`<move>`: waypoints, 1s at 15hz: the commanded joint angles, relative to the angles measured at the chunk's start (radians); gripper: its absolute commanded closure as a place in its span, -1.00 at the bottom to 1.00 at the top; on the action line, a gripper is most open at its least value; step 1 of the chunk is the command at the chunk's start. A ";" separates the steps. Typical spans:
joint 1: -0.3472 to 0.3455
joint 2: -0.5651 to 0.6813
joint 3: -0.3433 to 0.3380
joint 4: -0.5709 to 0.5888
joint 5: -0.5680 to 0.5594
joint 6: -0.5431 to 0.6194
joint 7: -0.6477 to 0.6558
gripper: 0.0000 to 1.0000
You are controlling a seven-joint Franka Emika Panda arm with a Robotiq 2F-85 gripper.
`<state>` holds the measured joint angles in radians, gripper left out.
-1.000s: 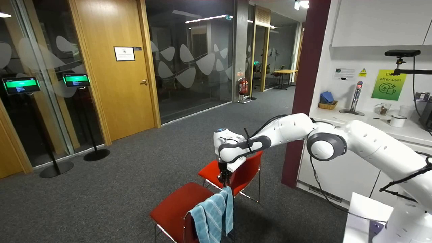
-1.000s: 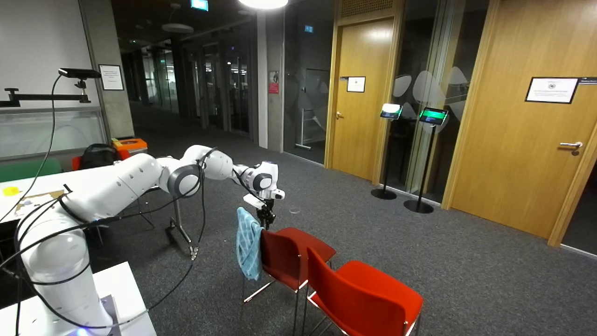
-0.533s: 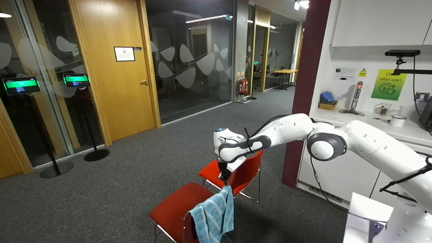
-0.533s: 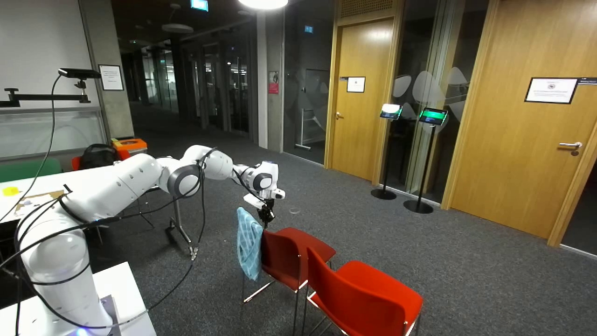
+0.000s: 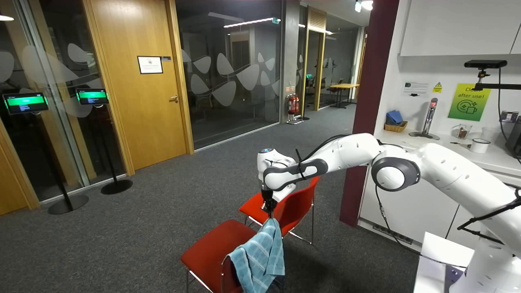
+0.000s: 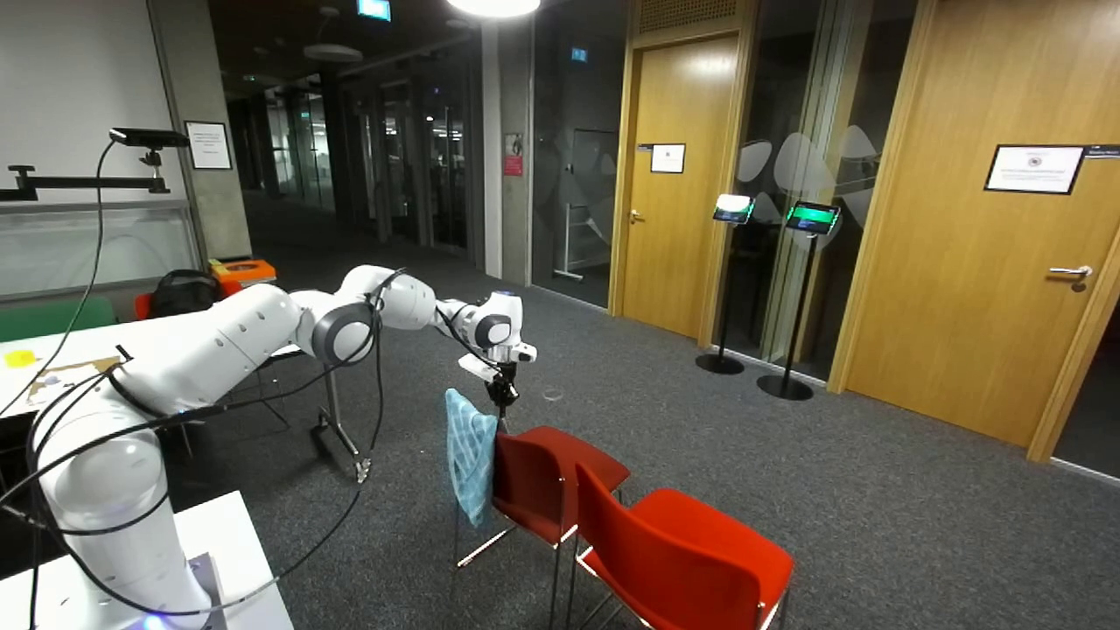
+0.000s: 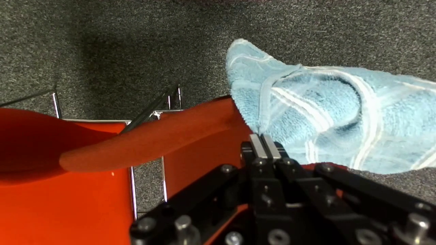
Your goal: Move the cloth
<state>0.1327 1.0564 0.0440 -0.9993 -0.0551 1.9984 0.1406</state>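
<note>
1. Your gripper (image 7: 261, 139) is clamped on the cloth (image 7: 323, 112) — in the wrist view its two fingers (image 7: 258, 146) stand almost together, with the cloth's edge at their tips.
2. In an exterior view the cloth drapes over the back of the darker red chair (image 5: 220, 246), its far right corner rising to a peak under your gripper.
3. Most of that chair's back is hidden by the cloth there, and the fabric runs down to the bottom of the view. In the wrist view it is cut off on the right.
4. In an exterior view the fingertips are hard to make out beside the cloth; how much fabric they hold, you cannot tell.
5. Edges: the brighter red chair (image 6: 674, 560) stands just beside the darker one, near and right, its legs cut off. How close its back is to your gripper, you cannot tell.
6. Room: in an exterior view grey carpet (image 5: 163, 219) spreads left and far toward the wooden door (image 5: 138, 97) — well apart from your gripper. Your arm (image 5: 350, 152) reaches across from the right.
</note>
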 commanded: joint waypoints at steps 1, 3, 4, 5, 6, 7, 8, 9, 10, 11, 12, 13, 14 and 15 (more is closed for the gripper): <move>-0.002 -0.124 -0.010 -0.098 -0.011 0.026 0.006 0.99; 0.005 -0.166 -0.026 -0.117 -0.005 0.029 0.011 0.99; 0.005 -0.185 -0.030 -0.128 -0.007 0.034 0.012 0.99; 0.005 -0.208 -0.034 -0.145 -0.008 0.038 0.015 0.99; 0.004 -0.227 -0.037 -0.160 -0.009 0.043 0.017 0.99; 0.003 -0.246 -0.040 -0.175 -0.009 0.049 0.017 0.99; 0.003 -0.262 -0.043 -0.190 -0.010 0.054 0.018 0.99; 0.002 -0.277 -0.045 -0.205 -0.010 0.059 0.018 0.99; 0.002 -0.289 -0.048 -0.218 -0.011 0.063 0.019 0.99; 0.002 -0.299 -0.050 -0.230 -0.011 0.066 0.019 0.99; 0.001 -0.306 -0.051 -0.242 -0.010 0.069 0.019 0.99; -0.001 -0.313 -0.051 -0.255 -0.008 0.075 0.018 0.99; -0.003 -0.319 -0.050 -0.270 -0.006 0.086 0.017 0.99; -0.004 -0.324 -0.052 -0.283 -0.006 0.097 0.018 0.99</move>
<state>0.1318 0.8082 -0.0012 -1.1678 -0.0575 2.0446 0.1458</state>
